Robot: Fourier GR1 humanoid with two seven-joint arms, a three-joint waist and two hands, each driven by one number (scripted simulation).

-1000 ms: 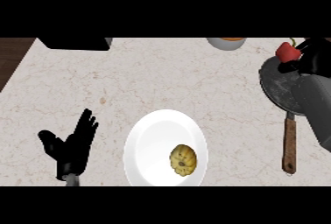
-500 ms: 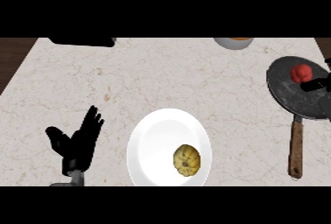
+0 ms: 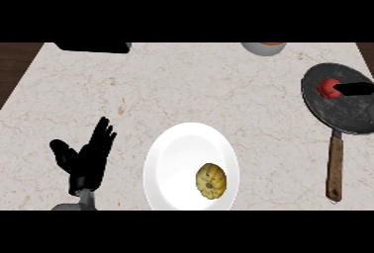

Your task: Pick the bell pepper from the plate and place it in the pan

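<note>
The red pepper (image 3: 329, 88) lies in the pan (image 3: 345, 106) at the upper right. Just right of it, touching, only fingers of the right hand (image 3: 356, 89) show; their state I cannot tell. The left hand (image 3: 87, 157), fingers straight, rests at lower left.

The left hand (image 3: 86, 157) is matte black — slim fingers and a stubby thumb — joined to a grey forearm (image 3: 84, 200) at the lower left.

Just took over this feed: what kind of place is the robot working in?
Likely a kitchen counter: a pale stone-look countertop, a dark pan with a wooden handle, and a white plate.
</note>
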